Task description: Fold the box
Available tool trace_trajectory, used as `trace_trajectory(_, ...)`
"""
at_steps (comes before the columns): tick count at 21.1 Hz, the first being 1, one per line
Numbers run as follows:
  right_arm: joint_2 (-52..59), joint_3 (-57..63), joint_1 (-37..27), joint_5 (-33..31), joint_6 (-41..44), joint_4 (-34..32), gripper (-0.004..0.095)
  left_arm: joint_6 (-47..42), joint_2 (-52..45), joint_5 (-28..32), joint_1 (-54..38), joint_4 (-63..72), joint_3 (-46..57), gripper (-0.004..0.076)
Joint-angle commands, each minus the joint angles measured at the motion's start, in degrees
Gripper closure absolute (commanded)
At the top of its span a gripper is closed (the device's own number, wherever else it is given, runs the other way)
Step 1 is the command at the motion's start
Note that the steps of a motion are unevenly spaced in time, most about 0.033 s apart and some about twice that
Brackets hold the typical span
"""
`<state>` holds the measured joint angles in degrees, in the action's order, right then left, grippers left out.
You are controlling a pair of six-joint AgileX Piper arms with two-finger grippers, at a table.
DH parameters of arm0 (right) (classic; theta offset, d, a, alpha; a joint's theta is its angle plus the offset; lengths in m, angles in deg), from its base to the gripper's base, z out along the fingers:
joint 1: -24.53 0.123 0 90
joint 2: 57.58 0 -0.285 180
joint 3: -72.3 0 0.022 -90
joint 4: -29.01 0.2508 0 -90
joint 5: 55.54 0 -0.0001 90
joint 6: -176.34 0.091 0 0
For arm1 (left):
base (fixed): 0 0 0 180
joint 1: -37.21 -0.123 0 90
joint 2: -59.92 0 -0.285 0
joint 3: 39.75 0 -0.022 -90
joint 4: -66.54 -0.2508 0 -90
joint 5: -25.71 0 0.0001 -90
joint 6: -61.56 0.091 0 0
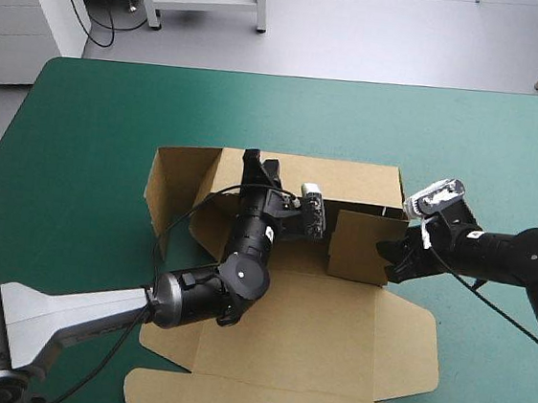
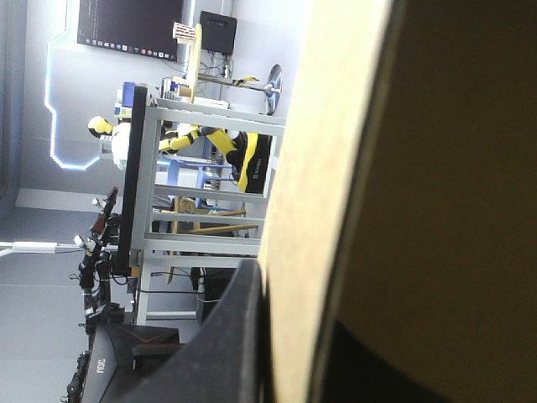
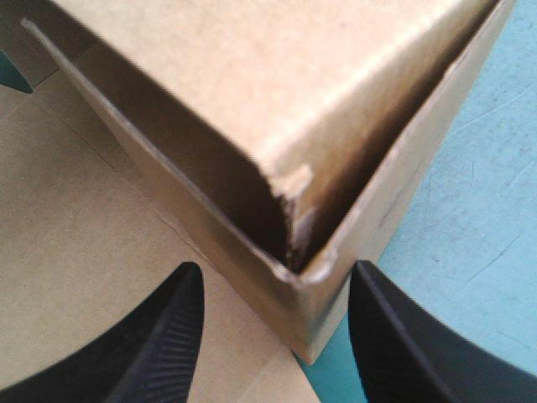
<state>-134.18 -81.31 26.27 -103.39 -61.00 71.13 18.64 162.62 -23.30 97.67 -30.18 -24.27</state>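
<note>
Here a corner of the box (image 3: 210,67) sits inside the open right end effector (image 3: 275,269); the left end effector (image 1: 261,167) clamps its back wall.

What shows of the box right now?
The box is a cut sheet of brown board, half formed: far walls stand raised, one flap angles out at the left, and the lid lies flat toward the near edge of the table. The left gripper is shut on the far wall; the right gripper is open, its fingers either side of the right front corner.
</note>
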Motion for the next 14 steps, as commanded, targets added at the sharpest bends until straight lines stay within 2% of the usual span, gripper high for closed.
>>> trace_trajectory(1, 1.6, 3.2, -0.2, 4.1, -2.0, 7.4, 0.0435, -2.0, -2.0, -1.0, 0.7, -1.0, -1.2, 0.0734)
trace_trajectory(6, 1.6, 8.2, -0.2, 12.8, -14.3, 20.3, 0.0491, -2.0, -2.0, -1.0, 0.7, -1.0, -1.2, 0.0734)
trace_trajectory(8, 1.6, 8.3, -0.2, 17.1, -16.3, 22.0, 0.0496, -2.0, -2.0, -0.9, 0.7, -1.0, -1.2, 0.0734)
trace_trajectory(10, 1.6, 8.3, -0.2, 18.5, -17.5, 22.9, 0.0519, -2.0, -2.0, -0.7, 0.7, -1.0, -1.2, 0.0734)
trace_trajectory(14, 1.6, 8.5, 1.6, 19.1, -18.8, 23.0, 0.0674, -2.0, -2.0, -0.6, 0.7, -1.0, -1.2, 0.0734)
